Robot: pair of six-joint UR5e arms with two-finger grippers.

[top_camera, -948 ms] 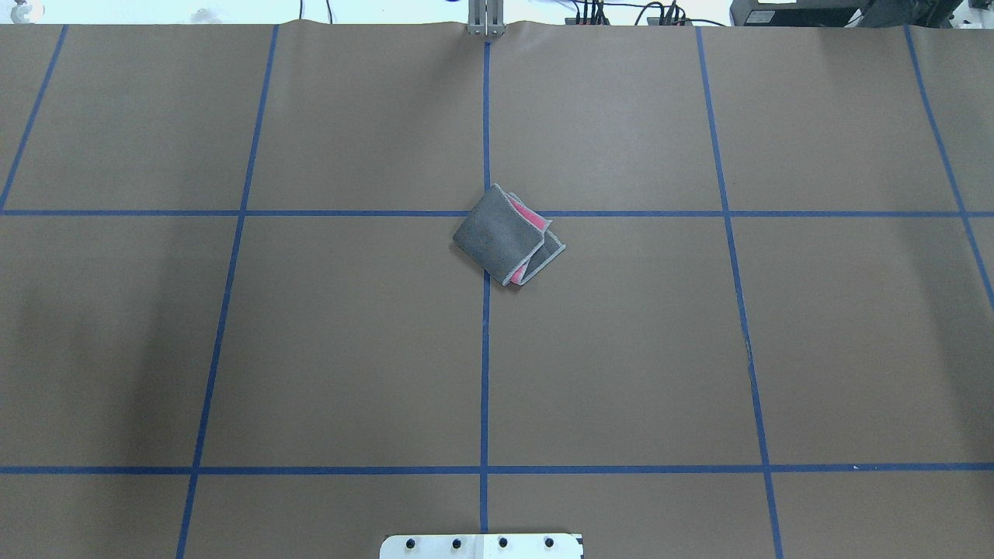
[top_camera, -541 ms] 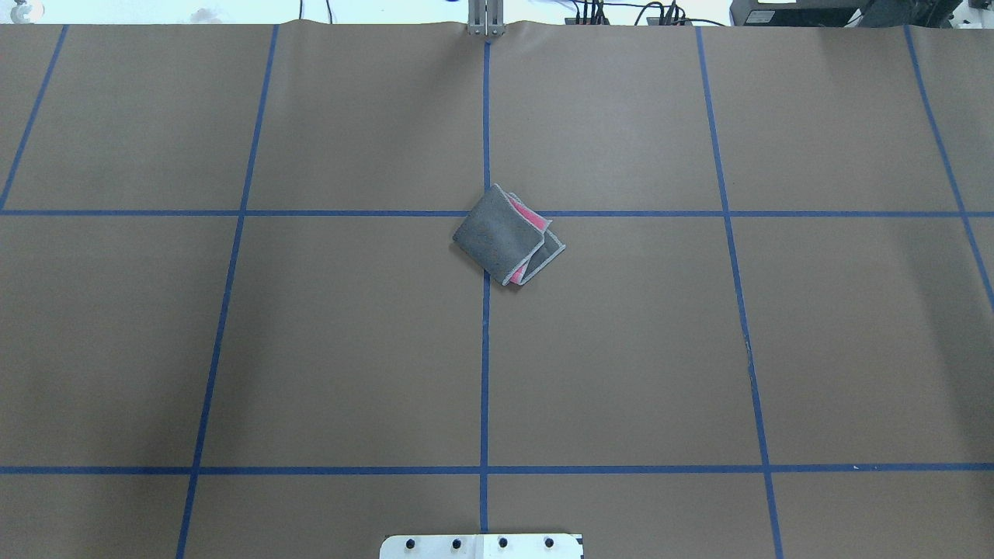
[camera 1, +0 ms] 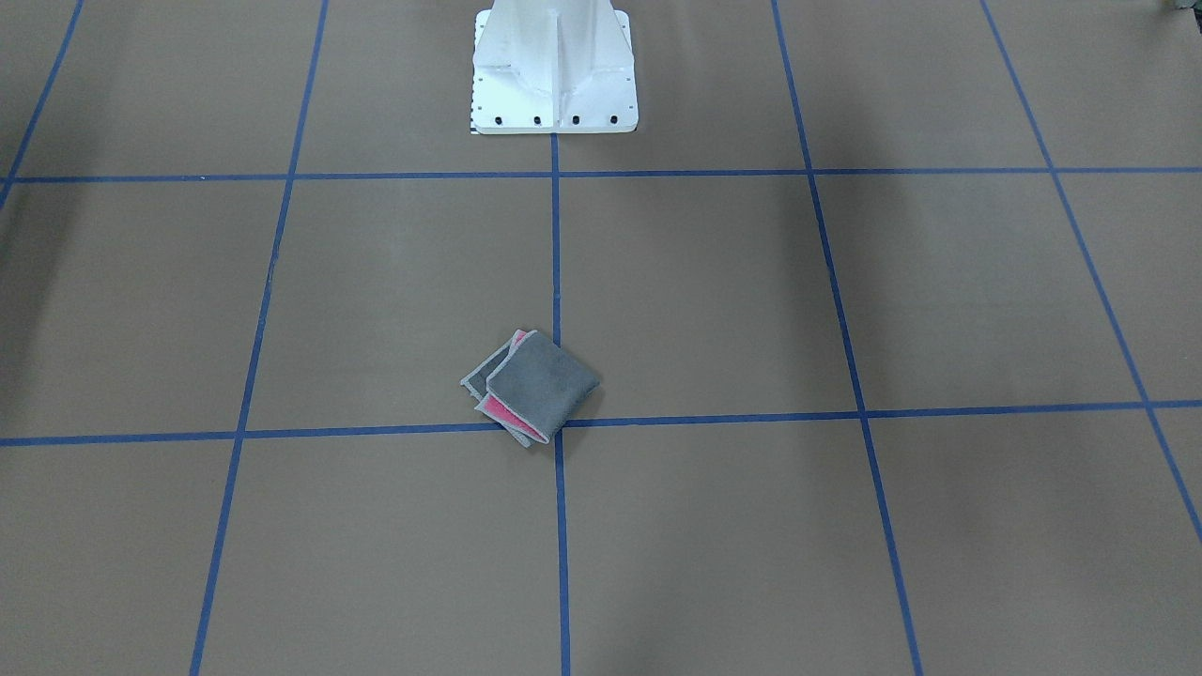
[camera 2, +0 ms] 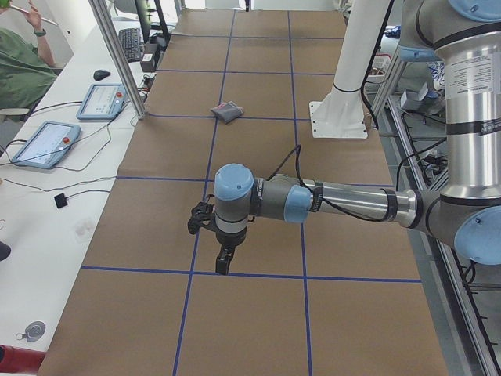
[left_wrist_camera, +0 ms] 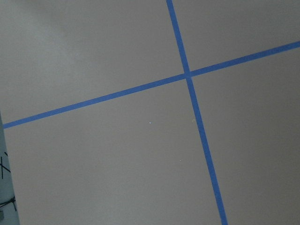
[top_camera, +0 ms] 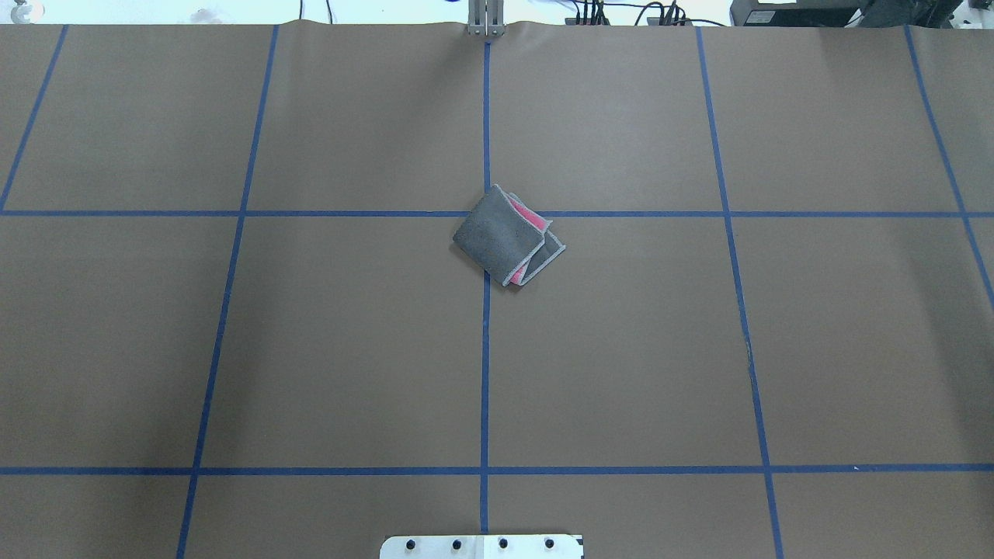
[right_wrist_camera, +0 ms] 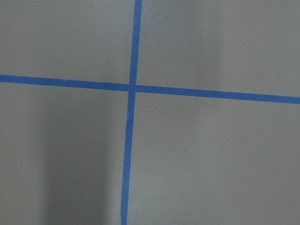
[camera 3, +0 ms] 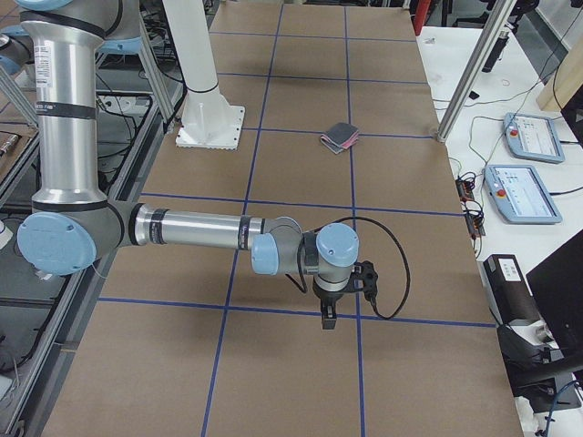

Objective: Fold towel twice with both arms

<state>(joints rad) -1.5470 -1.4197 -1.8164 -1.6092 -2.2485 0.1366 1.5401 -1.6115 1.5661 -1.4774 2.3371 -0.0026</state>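
Note:
The towel (top_camera: 501, 237) lies folded into a small grey packet at the table's middle, where two blue tape lines cross, with pink showing at its open edge. It also shows in the front-facing view (camera 1: 535, 383) and small in both side views (camera 2: 228, 112) (camera 3: 341, 137). My left gripper (camera 2: 223, 265) hangs over the table far from the towel, toward the table's left end. My right gripper (camera 3: 328, 320) hangs likewise toward the right end. Both show only in the side views, so I cannot tell whether they are open or shut. The wrist views show only brown paper and tape, and in the left one a strip of pale bench with cables.
The white pedestal base (camera 1: 554, 66) stands at the robot's edge of the table. Beyond the far edge, side benches hold control tablets (camera 2: 47, 141) (camera 3: 519, 191) and aluminium posts (camera 2: 117, 59). A person in green (camera 2: 19, 55) sits at the far bench.

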